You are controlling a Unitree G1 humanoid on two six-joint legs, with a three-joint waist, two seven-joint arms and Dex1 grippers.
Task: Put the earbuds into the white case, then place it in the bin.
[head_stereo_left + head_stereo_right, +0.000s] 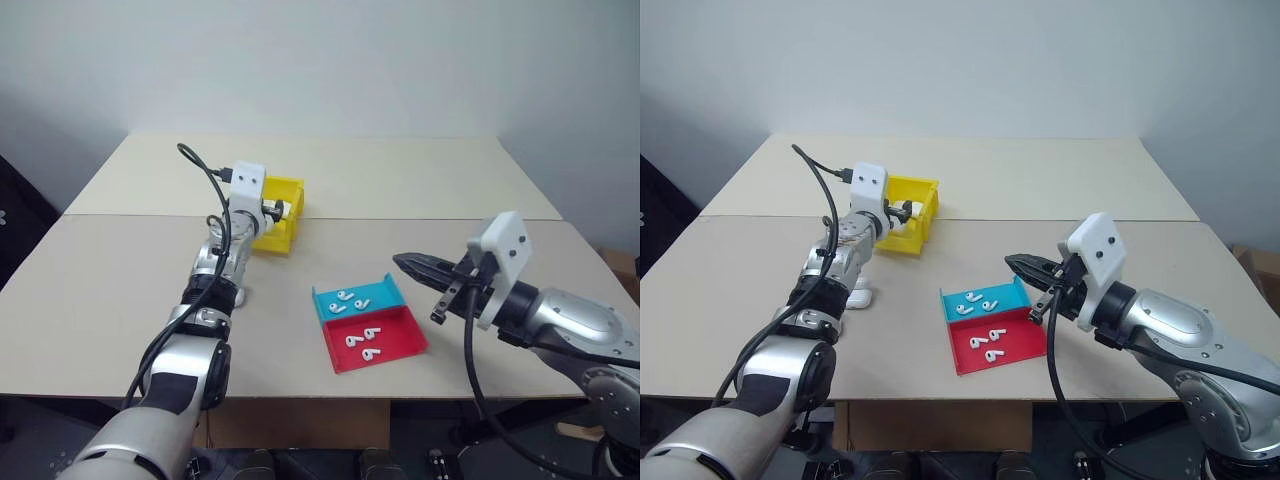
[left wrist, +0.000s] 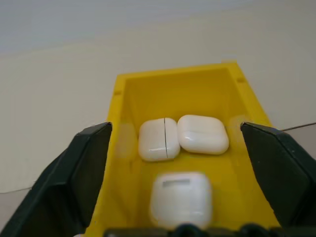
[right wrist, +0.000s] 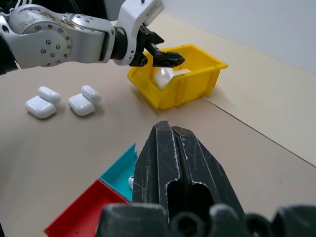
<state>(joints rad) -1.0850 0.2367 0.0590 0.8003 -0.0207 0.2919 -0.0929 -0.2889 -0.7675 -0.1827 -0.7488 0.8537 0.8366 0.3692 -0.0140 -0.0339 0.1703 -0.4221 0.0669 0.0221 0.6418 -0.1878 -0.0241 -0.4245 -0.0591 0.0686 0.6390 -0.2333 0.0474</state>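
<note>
Your left claw [image 2: 175, 163] spread wide over bin [image 2: 123, 98], white case [image 2: 180, 198] loose between fingers; right claw [image 3: 178, 163] closed, empty.

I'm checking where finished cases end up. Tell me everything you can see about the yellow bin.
The bin is glossy yellow plastic, rectangular, with tall walls. It stands upright on the tan table. Three closed white cases are inside, one blurred. The open left end effector straddles it.
</note>
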